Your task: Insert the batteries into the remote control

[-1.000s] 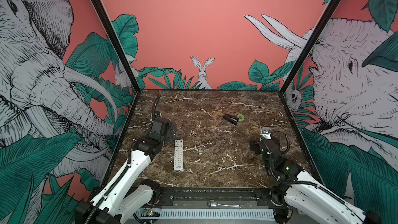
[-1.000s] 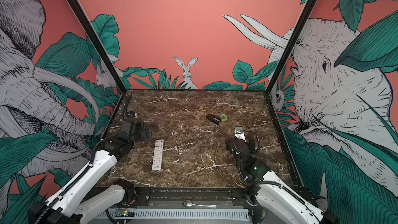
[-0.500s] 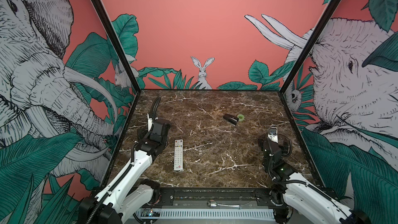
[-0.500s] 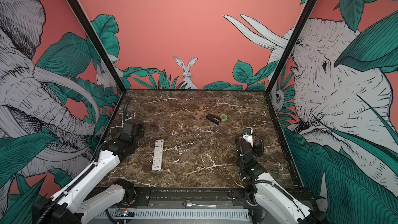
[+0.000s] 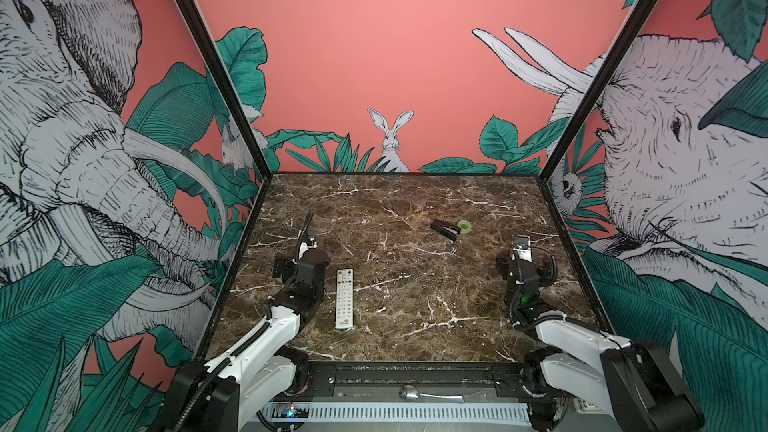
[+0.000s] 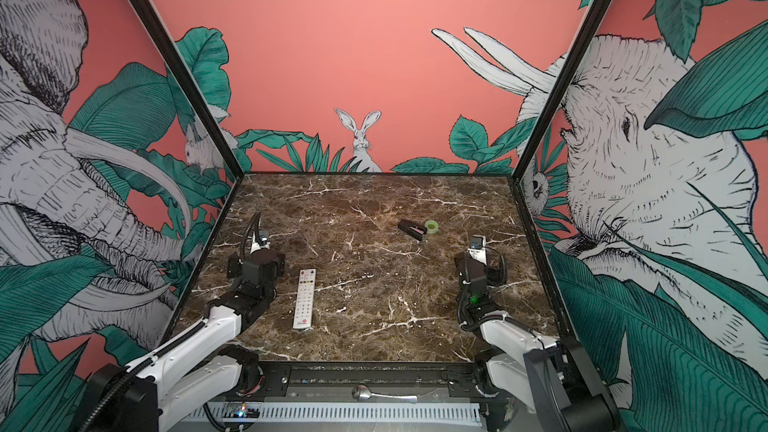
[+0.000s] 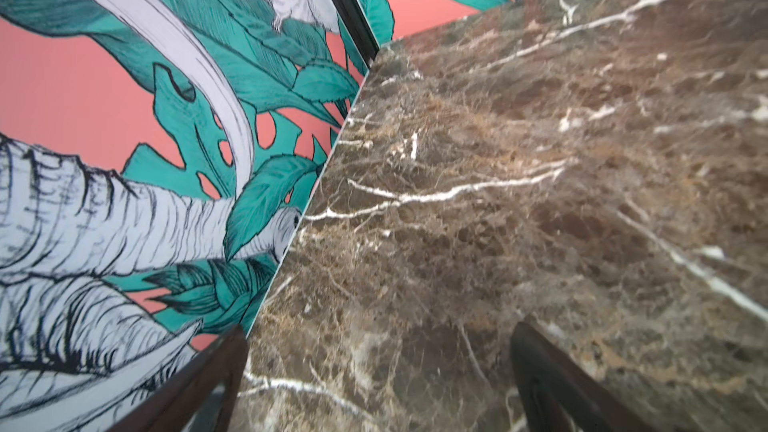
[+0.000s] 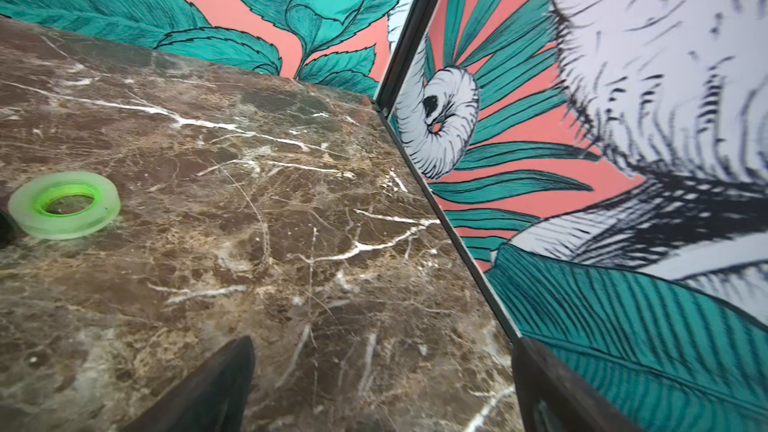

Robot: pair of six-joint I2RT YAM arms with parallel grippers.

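Note:
The white remote control (image 5: 344, 299) (image 6: 304, 299) lies buttons up on the marble table, its red logo at the near end. The batteries are out of view. My left gripper (image 5: 300, 265) (image 6: 255, 263) hovers just left of the remote, close to the left wall. In the left wrist view it (image 7: 378, 328) is open with only bare marble between its fingers. My right gripper (image 5: 521, 259) (image 6: 476, 259) is at the right side, far from the remote. The right wrist view shows it (image 8: 384, 342) open and empty by the right wall.
A black stapler-like object (image 5: 444, 229) (image 6: 411, 230) and a green tape roll (image 5: 464, 226) (image 6: 432, 226) (image 8: 64, 205) lie at the back right. A metal spoon (image 5: 430, 394) rests on the front rail. Printed walls enclose the table on three sides.
The left wrist has drawn back a little toward the front edge. The right wrist swung toward the right wall and is still moving. Both grippers stayed open. The remote has not moved.

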